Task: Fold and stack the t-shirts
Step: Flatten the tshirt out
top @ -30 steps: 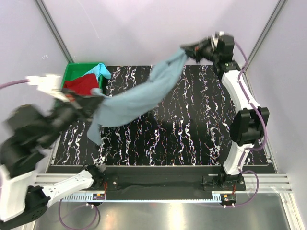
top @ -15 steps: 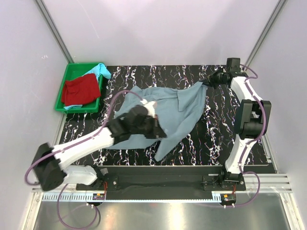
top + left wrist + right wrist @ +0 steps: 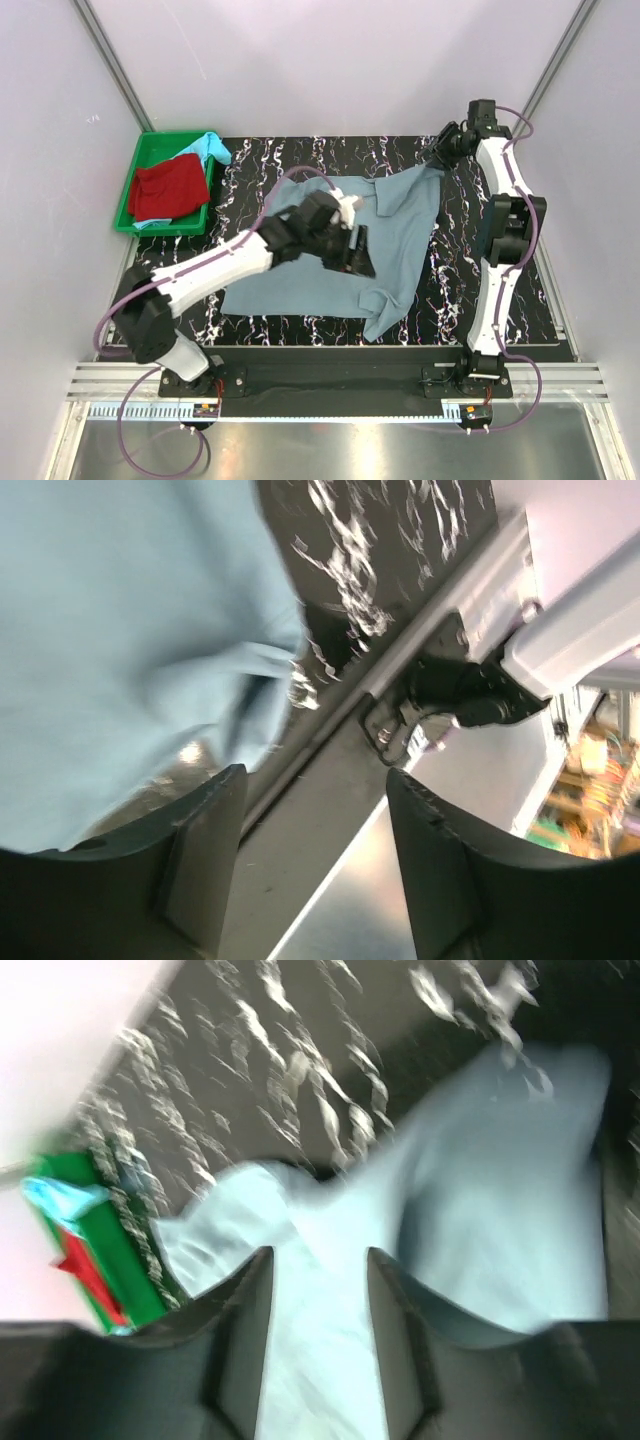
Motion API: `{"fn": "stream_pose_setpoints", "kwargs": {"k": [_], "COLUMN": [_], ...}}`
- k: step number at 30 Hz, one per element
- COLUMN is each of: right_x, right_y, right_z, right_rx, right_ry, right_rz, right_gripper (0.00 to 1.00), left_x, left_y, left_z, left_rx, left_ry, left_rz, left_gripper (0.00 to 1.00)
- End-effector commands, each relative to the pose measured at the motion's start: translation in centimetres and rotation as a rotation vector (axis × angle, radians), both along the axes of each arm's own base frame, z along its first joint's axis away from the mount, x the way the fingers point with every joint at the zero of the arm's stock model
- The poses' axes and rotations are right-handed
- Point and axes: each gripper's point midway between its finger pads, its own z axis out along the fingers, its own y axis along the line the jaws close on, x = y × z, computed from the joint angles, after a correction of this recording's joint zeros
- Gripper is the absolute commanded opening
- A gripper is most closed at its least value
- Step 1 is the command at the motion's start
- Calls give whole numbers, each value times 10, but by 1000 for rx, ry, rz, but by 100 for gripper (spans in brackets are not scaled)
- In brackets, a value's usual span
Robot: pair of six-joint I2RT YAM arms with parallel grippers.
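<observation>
The large grey-blue t-shirt (image 3: 300,280) lies spread on the black marbled table, with one sleeve pointing at the near edge. My left gripper (image 3: 358,252) hovers over the shirt's middle, open, with nothing between its fingers (image 3: 205,850); the cloth (image 3: 130,630) lies off to its side. My right gripper (image 3: 440,155) is at the shirt's far right corner, jaws apart just above the cloth (image 3: 500,1210). The red t-shirt (image 3: 168,188) lies in the tray, and the light turquoise t-shirt (image 3: 208,147) hangs over the tray's far corner.
A green plastic tray (image 3: 145,150) stands at the far left of the table, also seen in the right wrist view as the green tray (image 3: 110,1260). Purple walls close in the back and sides. A metal rail (image 3: 330,375) runs along the near edge.
The shirt, stretched in the air between both shut grippers a second ago, now lies on the table. Both grippers have opened and let go of it.
</observation>
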Motion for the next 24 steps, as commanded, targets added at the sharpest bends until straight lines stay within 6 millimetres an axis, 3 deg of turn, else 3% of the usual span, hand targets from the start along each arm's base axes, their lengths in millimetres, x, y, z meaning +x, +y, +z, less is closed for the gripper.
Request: {"fn": "stream_pose_setpoints", "kwargs": {"k": [1,5,6,7,8,10,11,12,16,17,20,24], "right_x": [-47,-108,-135,-150,-179,-209,-225,-255,-326,-346,-367,-377], "right_y": [-12,-12,-11,-11,-10,0,18,27,78,80,82,79], "right_z": [20,20,21,21,19,16,13,3,-23,-35,-54,-66], "right_rx": [-131,-232,-252,-271,-290,-283,-277,-271,-166,-122,-83,-79], "right_ry": [126,207,233,241,259,274,275,307,371,417,465,499], "right_rz": [16,75,87,98,122,158,211,242,337,313,290,242], "right_gripper": [51,59,60,60,61,62,62,62,63,62,61,59], "left_x": [11,29,33,39,47,54,62,65,76,79,77,80], "left_y": [52,113,125,139,159,179,196,202,220,221,219,221], "left_z": [25,-2,-8,-15,-32,-50,-59,-63,-75,-76,-90,-100], "left_rx": [42,128,151,183,213,237,241,242,260,261,257,262], "left_ry": [-76,-85,-87,-92,-37,41,93,117,156,158,244,286], "left_rz": [-16,121,164,226,305,386,460,488,542,545,578,649], "left_gripper": [63,62,60,60,60,60,61,61,63,63,61,59]}}
